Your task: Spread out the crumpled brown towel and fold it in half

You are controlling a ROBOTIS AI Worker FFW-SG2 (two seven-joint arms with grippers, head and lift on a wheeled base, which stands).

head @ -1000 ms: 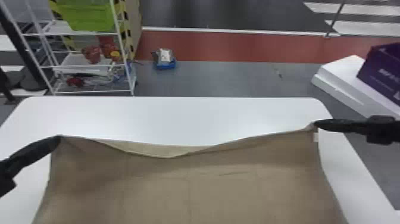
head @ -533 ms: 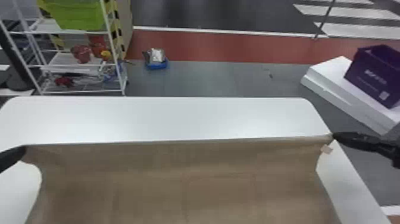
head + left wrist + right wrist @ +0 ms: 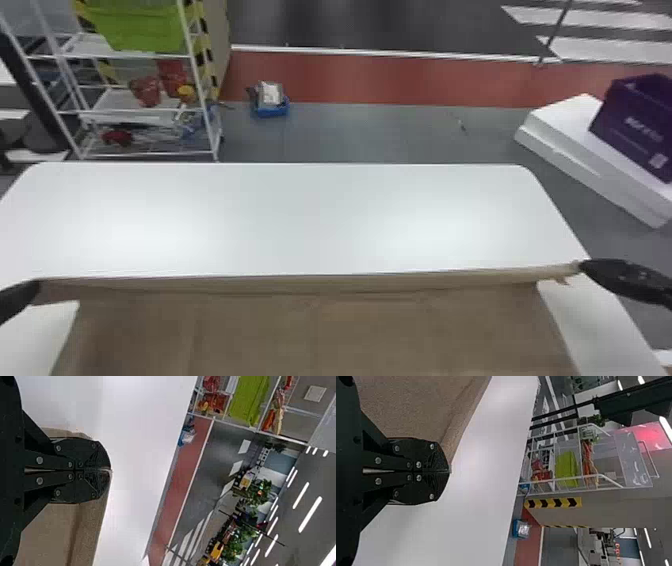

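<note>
Room: grey floor with a red band across it; a white wire rack (image 3: 201, 90) carries a green bin (image 3: 145, 25); a purple box (image 3: 635, 120) sits on a white slab (image 3: 575, 145)
Desk (image 3: 280, 215): smooth, white, glossy under the light; rounded far corners
Brown towel (image 3: 320, 330): on the near side, spread wide between the two grippers; its far edge runs nearly straight from one to the other, with desk surface visible at either side
Left gripper (image 3: 36, 287): its two flat fingers pressed together, no gap at the tips; it has hold of the towel's far left corner
Right gripper (image 3: 584, 265): likewise closed, tips meeting; it pinches the far right corner, where a small tab (image 3: 562, 280) hangs just beside
Weave: matt and finely grained in the wrist views; a paler strip follows the far edge; faint creases cross the cloth
Fingers: black, hard, studded with round screws; rounded at the ends
</note>
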